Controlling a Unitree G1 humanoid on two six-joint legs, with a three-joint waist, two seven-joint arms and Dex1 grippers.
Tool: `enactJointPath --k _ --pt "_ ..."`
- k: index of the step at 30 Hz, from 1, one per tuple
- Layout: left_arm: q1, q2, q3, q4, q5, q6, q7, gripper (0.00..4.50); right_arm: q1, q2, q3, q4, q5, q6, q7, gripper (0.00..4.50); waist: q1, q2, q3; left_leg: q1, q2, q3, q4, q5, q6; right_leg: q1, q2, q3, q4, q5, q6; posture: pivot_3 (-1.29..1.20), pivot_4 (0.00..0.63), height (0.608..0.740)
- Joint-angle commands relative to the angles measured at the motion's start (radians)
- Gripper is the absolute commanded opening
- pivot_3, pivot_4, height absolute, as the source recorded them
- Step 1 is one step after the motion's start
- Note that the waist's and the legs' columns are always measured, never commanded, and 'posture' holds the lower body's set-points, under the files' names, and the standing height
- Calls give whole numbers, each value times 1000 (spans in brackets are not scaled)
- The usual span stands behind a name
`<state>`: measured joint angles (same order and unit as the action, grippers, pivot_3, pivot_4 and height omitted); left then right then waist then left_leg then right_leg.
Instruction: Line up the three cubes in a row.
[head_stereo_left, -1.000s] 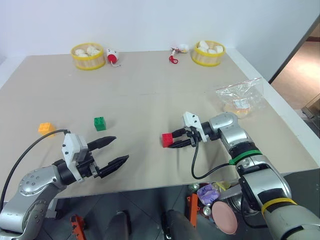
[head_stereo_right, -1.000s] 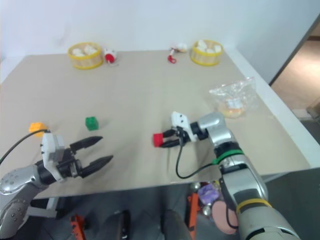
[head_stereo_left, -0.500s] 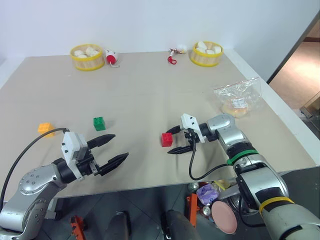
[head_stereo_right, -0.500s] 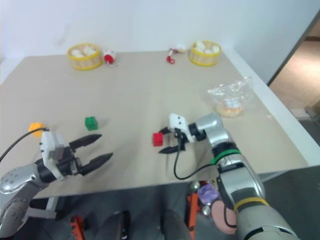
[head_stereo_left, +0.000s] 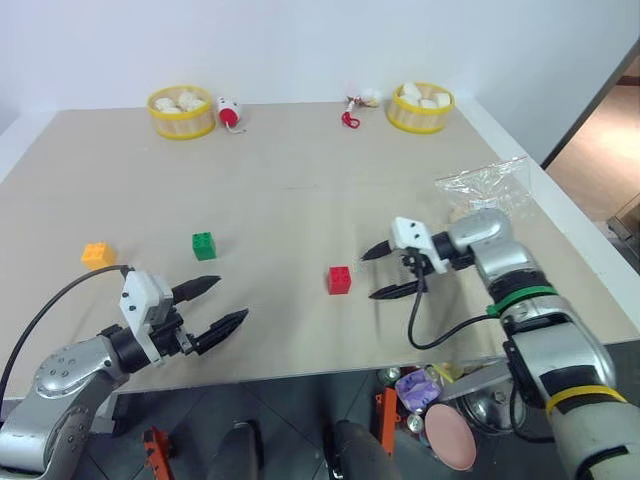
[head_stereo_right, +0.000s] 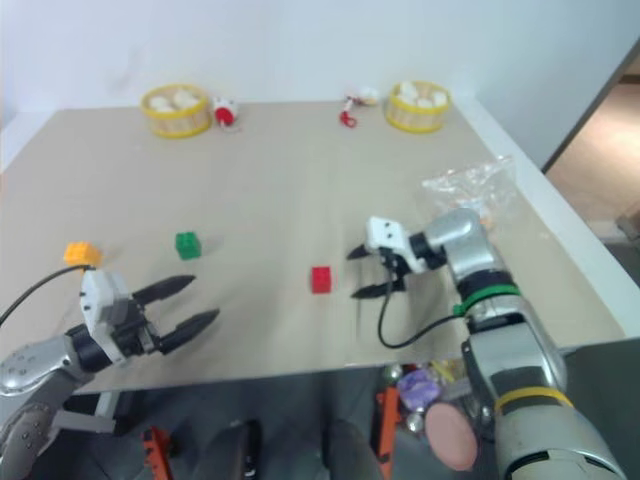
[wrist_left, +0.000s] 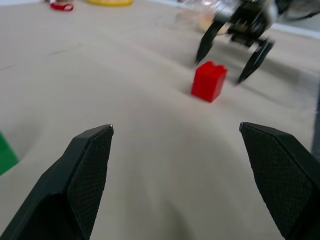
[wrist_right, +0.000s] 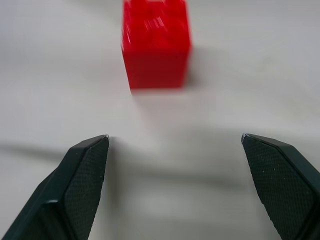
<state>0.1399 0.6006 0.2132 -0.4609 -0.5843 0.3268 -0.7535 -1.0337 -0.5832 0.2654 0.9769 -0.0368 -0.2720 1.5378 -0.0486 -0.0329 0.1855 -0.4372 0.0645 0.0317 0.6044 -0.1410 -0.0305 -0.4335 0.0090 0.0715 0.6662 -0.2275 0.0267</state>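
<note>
Beige and bare in its middle, the desk carries three small plastic cubes with studs on top. A red cube sits upright near the front centre, free of both tools. A green cube lies well to its left, and an orange cube further left near the edge. The right tool hangs just right of the red cube, fingers spread wide, empty. The left tool hovers near the front edge, also wide open, holding nothing.

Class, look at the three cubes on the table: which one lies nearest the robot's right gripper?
The red cube. It sits just in front of the open right gripper, untouched, while the green cube and orange cube lie far off on the robot's left side.
</note>
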Motion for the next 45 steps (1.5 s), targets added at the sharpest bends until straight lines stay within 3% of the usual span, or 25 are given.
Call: enactJointPath --k 1,8,18,45 --pt "-27 -35 -11 26 111 22 150 4195 -103 -37 -59 8 35 -15 40 4404 -1 1 1 0 0 0 0 0 0 0 0 0 0 0 0 0 150 740" --pt "-93 -181 27 -33 107 195 440 4195 -281 68 -235 28 186 170 -121 4404 -2 1 0 0 1 0 0 0 0 -2 2 1 1 2 -1 0 150 740" --pt "-162 -286 76 -15 101 367 661 4195 -123 176 -217 -278 252 321 -108 4404 6 -1 -1 -4 -1 -3 -1 0 0 -2 2 0 1 4 6 0 150 740" --pt "-410 -296 -60 220 264 414 679 4195 -7 170 -195 -478 295 459 -132 4404 3 -1 -1 -3 -1 -3 0 0 -1 -2 3 0 1 5 7 0 150 740"
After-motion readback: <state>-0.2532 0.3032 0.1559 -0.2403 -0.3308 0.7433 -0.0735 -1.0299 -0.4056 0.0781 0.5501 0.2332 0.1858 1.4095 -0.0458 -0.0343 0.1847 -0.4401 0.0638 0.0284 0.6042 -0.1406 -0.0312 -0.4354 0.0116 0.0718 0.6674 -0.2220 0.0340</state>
